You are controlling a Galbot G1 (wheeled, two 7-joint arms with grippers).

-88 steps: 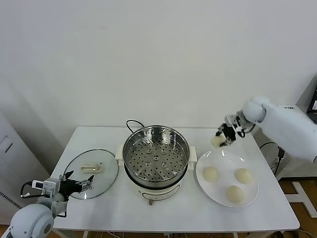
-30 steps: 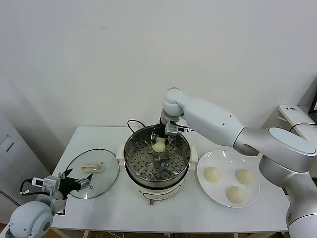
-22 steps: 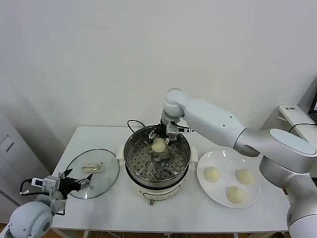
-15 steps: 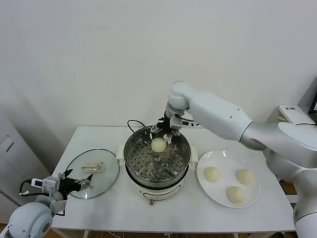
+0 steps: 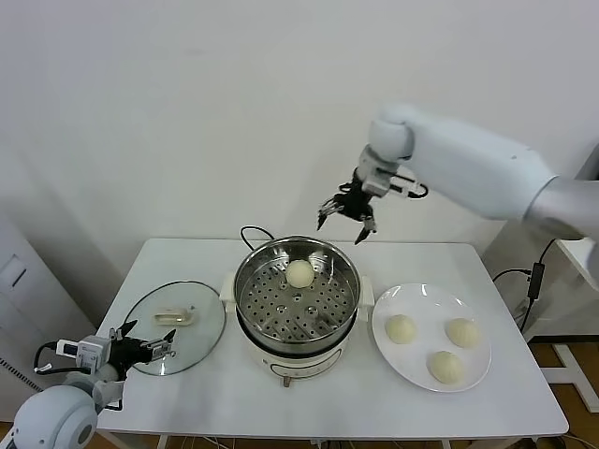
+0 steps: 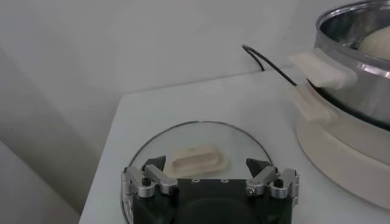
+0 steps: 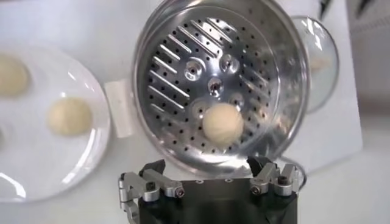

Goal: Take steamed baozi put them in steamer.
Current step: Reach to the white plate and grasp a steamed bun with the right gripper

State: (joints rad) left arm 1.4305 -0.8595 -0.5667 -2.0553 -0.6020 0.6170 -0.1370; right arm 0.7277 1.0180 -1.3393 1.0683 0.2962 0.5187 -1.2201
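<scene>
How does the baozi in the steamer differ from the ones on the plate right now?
The baozi in the steamer sits alone on the perforated tray, toward the steamer's back wall; the three baozi on the plate are grouped on the white plate. The first is already placed, under the raised, open right end effector; the three still await transfer. All look round, smooth and cream-white.

Head view: high, facing forward and down over table [image 5: 309, 393], steamer [image 5: 296, 297], plate [image 5: 430, 335] and lid [image 5: 173, 327]. Left wrist view: low, close above lid [image 6: 201, 143], facing steamer [image 6: 347, 91] sidelong. Right wrist view: straight down from above steamer [image 7: 213, 91]. Shared by all: steamer.
</scene>
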